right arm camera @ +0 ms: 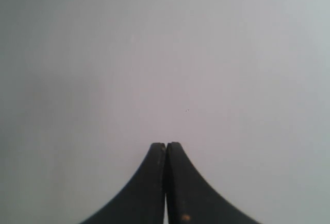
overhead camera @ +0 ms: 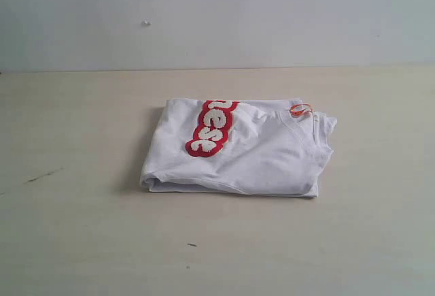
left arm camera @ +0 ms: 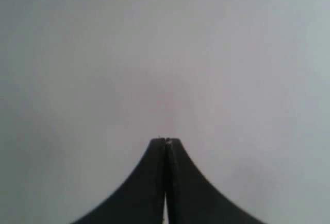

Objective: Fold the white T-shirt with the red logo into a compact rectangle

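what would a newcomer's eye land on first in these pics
The folded white cotton T-shirt lies as a rough rectangle in the middle of the pale tabletop, its red logo strip of fuzzy white letters on top toward the left. A small orange tag sits at its far right corner. The black left hand and right hand are both shut, empty.

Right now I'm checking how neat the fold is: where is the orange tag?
In the exterior view, the orange tag lies at the upper right corner of the folded white T-shirt, to the right of the red logo.
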{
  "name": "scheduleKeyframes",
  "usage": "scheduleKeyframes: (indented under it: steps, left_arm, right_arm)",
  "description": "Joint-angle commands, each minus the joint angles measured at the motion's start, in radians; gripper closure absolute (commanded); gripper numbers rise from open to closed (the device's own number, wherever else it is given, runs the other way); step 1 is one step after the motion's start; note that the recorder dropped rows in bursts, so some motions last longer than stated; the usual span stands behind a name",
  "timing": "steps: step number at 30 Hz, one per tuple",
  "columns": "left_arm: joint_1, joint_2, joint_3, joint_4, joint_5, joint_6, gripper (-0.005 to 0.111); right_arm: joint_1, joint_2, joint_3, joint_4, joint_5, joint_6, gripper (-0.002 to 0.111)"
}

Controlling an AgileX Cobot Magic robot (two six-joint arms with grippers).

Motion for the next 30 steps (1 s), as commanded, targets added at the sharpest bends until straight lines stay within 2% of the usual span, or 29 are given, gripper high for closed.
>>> scheduleKeyframes:
  steps: [1,13,30]
  left_arm:
    - [0.003,-0.002,0.057,-0.01,0.006,0.009,0.107]
    - [0.003,-0.002,0.215,-0.053,-0.027,0.129,0.107]
    - [0.003,-0.002,0.372,-0.091,-0.023,0.184,0.107]
  right_arm:
    - [0.001,-0.002,0.006,-0.003,0.001,0.003,0.108]
    - [0.001,-0.002,0.006,-0.003,0.001,0.003,0.108]
    - [0.001,-0.002,0.006,-0.003,0.001,0.003,0.108]
